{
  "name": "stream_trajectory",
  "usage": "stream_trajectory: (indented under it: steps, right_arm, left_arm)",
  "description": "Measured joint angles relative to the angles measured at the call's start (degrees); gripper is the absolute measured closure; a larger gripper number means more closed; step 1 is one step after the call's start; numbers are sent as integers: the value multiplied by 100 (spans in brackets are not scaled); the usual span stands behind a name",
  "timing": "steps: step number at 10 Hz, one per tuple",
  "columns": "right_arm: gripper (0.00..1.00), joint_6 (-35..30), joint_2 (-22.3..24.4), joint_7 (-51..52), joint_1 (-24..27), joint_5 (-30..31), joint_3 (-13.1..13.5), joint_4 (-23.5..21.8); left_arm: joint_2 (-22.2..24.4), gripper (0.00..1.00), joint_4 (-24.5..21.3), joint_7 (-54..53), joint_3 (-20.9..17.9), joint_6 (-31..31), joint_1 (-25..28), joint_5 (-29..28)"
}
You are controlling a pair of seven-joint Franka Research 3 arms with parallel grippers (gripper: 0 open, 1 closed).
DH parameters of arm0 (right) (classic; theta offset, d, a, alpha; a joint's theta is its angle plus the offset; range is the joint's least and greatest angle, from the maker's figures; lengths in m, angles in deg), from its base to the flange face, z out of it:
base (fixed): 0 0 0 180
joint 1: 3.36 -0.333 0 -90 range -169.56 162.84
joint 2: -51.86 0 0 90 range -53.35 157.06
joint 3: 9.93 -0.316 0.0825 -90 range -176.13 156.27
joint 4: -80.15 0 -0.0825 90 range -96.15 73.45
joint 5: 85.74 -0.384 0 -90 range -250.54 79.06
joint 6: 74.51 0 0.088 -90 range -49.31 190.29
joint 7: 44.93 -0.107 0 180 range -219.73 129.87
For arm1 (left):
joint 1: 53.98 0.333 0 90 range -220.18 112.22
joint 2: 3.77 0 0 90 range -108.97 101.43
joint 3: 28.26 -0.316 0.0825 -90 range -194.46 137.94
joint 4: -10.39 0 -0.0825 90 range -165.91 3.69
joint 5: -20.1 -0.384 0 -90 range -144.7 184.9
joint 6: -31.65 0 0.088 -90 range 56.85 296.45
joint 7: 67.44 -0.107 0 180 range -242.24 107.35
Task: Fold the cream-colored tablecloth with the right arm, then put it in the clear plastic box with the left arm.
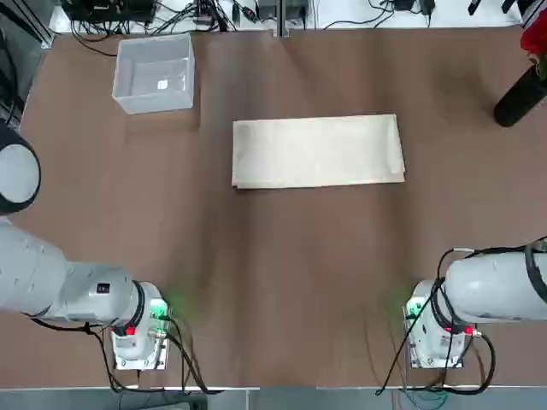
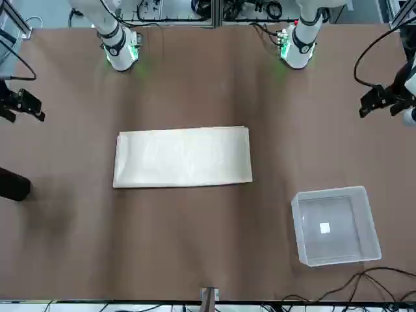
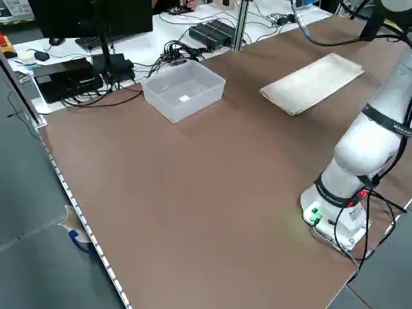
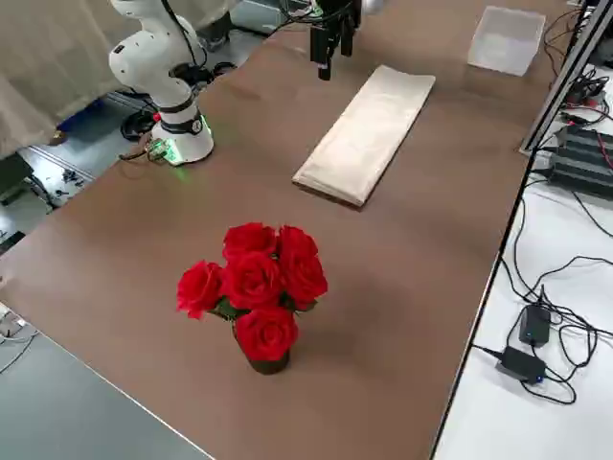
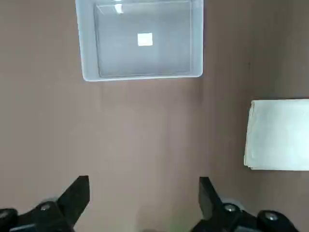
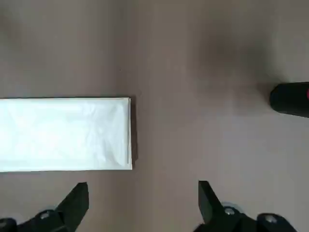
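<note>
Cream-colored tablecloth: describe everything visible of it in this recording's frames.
The cream-colored tablecloth is plain, soft-looking fabric, folded into a long, flat rectangle with layered edges showing at its ends. It lies flat on the brown table, its long sides running left to right from the robot's seat, to the right of the clear plastic box and nearer the robot. Only the table touches it; neither hand does.
</note>
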Motion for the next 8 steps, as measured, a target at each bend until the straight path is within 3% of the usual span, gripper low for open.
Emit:
stream_trajectory:
  steps: [4,8]
  right_arm:
    - [0,0,-1,0,0,0,0,-41]
    - [0,328,-14,11,-3,-204,-9,-718]
  left_arm:
    - [0,0,0,-46,20,24,-4,1]
    - [-11,0,1,-87,25,27,-10,1]
